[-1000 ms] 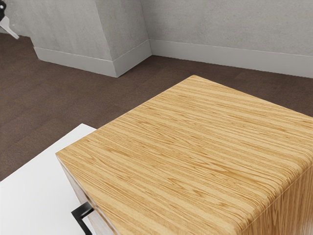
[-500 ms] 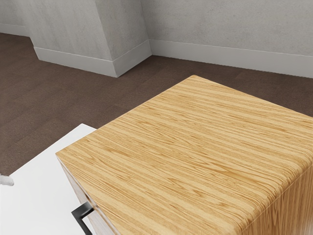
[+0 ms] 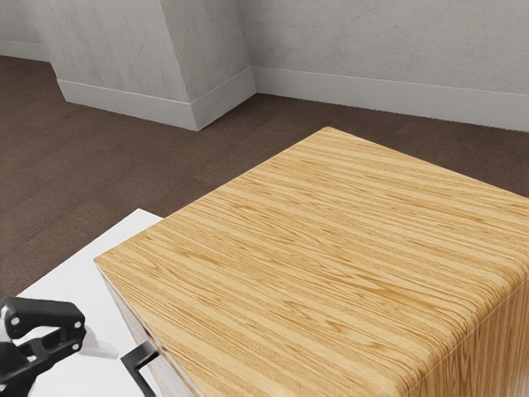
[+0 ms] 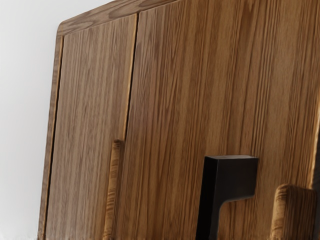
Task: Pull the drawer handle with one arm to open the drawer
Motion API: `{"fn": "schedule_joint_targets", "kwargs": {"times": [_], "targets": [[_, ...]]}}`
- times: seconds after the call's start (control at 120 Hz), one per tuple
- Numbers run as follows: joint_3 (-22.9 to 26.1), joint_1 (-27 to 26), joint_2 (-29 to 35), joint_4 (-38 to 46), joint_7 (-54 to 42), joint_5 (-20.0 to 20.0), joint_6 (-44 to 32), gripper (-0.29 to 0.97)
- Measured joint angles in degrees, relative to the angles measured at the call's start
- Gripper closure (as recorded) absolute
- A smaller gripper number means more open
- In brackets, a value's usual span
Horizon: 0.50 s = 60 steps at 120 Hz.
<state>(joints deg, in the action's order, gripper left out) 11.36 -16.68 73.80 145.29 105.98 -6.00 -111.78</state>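
Black handle point(image 3: 139, 361), just beside tool point(image 3: 83, 335) (ext. view)

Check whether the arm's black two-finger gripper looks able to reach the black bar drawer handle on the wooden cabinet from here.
Probably yes: the black gripper sits just beside the black drawer handle, over the white table, with nothing visible between them.

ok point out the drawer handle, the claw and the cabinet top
drawer handle point(image 4: 227, 181): wrist view, on its black bracket end
claw point(image 3: 76, 332): exterior view, midway between its fingertips
cabinet top point(image 3: 331, 248): exterior view, middle of the wood surface
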Motion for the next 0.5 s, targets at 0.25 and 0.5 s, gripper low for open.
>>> {"fn": "schedule_joint_targets", "kwargs": {"times": [0.25, 0.5], "targets": [[0.85, 0.07, -2.31, 1.35, 2.28, -1.51, -3.18, 0.01], [1.26, -1.08, -2.2, 2.75, 3.81, -1.78, -4.23, 0.01]]}}
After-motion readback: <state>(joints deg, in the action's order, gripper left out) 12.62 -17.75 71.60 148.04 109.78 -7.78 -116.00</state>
